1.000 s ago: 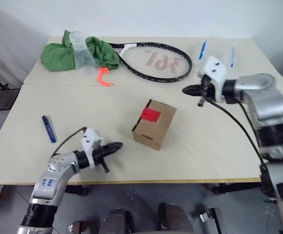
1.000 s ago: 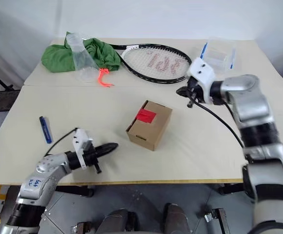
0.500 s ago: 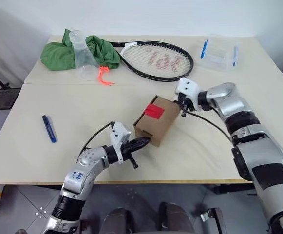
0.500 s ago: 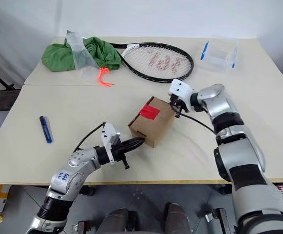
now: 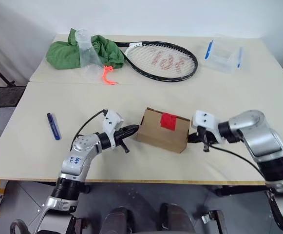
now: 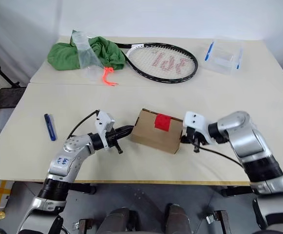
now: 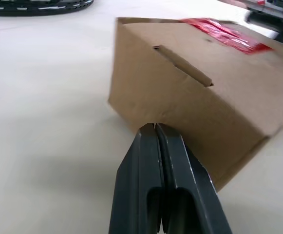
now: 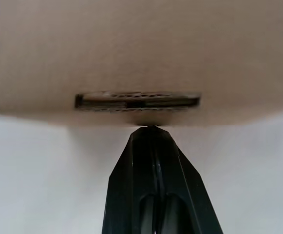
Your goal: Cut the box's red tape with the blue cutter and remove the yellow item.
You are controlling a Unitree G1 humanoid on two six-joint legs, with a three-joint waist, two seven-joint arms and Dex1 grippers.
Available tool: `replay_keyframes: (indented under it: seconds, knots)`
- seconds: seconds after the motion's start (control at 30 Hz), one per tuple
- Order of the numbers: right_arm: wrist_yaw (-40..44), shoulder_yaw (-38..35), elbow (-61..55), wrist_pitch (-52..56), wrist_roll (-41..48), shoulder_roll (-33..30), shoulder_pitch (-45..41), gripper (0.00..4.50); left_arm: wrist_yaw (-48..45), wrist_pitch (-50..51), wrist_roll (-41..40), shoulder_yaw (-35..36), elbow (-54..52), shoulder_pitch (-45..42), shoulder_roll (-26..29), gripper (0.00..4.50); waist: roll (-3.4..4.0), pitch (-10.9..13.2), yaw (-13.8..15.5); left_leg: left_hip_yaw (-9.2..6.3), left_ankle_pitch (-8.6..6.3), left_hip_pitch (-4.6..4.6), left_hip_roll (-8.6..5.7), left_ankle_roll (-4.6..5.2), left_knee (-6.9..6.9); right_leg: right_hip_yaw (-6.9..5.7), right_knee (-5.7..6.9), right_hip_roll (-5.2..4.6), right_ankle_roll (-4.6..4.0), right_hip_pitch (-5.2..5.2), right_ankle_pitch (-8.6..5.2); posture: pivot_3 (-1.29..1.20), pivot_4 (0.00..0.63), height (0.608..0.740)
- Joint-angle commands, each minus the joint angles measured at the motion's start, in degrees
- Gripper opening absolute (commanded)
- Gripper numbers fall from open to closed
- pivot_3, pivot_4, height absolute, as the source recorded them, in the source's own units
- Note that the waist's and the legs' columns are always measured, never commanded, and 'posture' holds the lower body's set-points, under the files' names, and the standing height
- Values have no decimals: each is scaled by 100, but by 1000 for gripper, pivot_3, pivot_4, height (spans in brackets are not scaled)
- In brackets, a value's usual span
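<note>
I have both grippers pressed together, empty, pinning the box (image 5: 163, 130) end to end near the table's (image 5: 219, 92) front edge: left gripper (image 5: 133, 129) at one end, right gripper (image 5: 191, 137) at the other. The tape (image 5: 168, 121) on top is uncut. The cutter (image 5: 53, 126) lies well apart, towards the left edge. My worry: uneven pushing could spin or tip the box, or nudge it off the front edge.

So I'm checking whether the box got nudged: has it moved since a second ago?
Yes. The box has turned: its long side now runs roughly parallel to the table's front edge, and its end farther from the cutter has swung toward that edge.
</note>
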Motion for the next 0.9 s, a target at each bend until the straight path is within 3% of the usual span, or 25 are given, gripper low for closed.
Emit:
replay_keyframes:
  seconds: [0.03, 0.6, 0.9]
  knots:
    - [-181, -413, -1230, 698, 461, -232, 325, 0, -378, -277, 33, -256, 237, -245, -178, 32, -3, 2, 48, 2, 0, 0, -1, 0, 1, 1, -2, 0, 0, 0, 0, 0, 150, 740]
    - [-1264, -1176, -2480, 1947, 1164, -881, 1302, 0, -840, -1356, 575, -467, 1967, -1123, -837, 32, -18, 9, 95, 4, 2, -8, -1, 3, 8, -3, -7, 1, 1, -2, 0, 0, 150, 740]
    - [-1884, -1525, -2014, 1344, 942, -1075, 2170, 0, -686, -1488, 596, -36, 2127, -1164, -465, 32, -23, 11, 100, 3, 2, -8, 0, 4, 10, -4, -6, 0, 1, 0, 0, 0, 150, 740]
